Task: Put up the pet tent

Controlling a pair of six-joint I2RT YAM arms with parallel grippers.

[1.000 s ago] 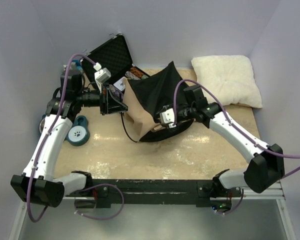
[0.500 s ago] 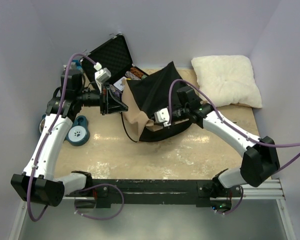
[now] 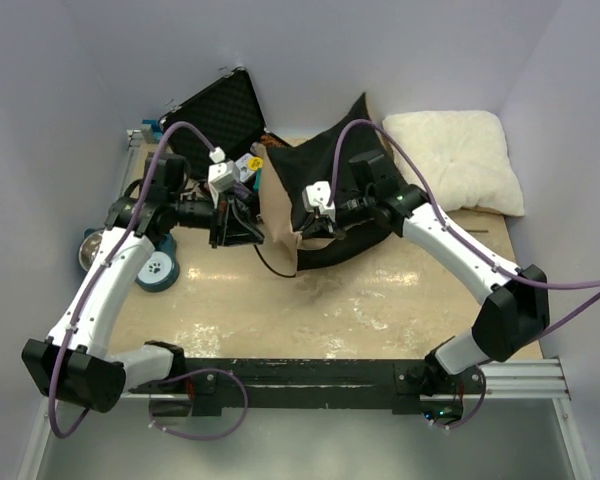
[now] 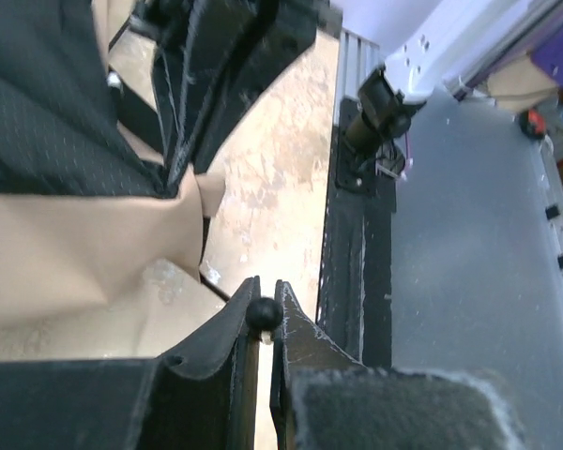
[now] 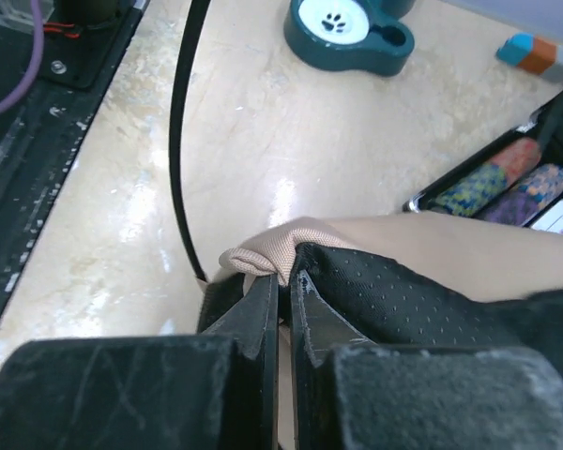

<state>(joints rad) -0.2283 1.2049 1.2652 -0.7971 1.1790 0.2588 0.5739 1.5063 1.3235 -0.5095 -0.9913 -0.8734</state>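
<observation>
Holding the pet tent point(image 3: 295, 170) from two sides looks like the whole idea here. It sits half-raised at the back middle of the table point(image 3: 380, 300), black floor panel tipped up, tan canvas slumped underneath.

The left gripper point(image 4: 263, 323) has its fingers pressed together on the little ball tip point(image 4: 264, 310) of a pole, which we guess is so the pole end can be steered into a corner. The right gripper point(image 5: 283, 281) is pinching the hem point(image 5: 263, 258) where tan canvas meets black mesh, probably to pull the fabric taut against the pole.

Stuff around: the white pillow point(image 3: 455, 160) lies just beside the tent on the right, and the open hard case point(image 3: 220, 110) with its coloured chips point(image 5: 507, 183) is right behind it on the left. The teal paw-print bowl point(image 5: 347, 33) sits well apart. That same dark pole point(image 5: 183, 141) bows across the table near the right fingers, and we reckon that's the most likely snag.
</observation>
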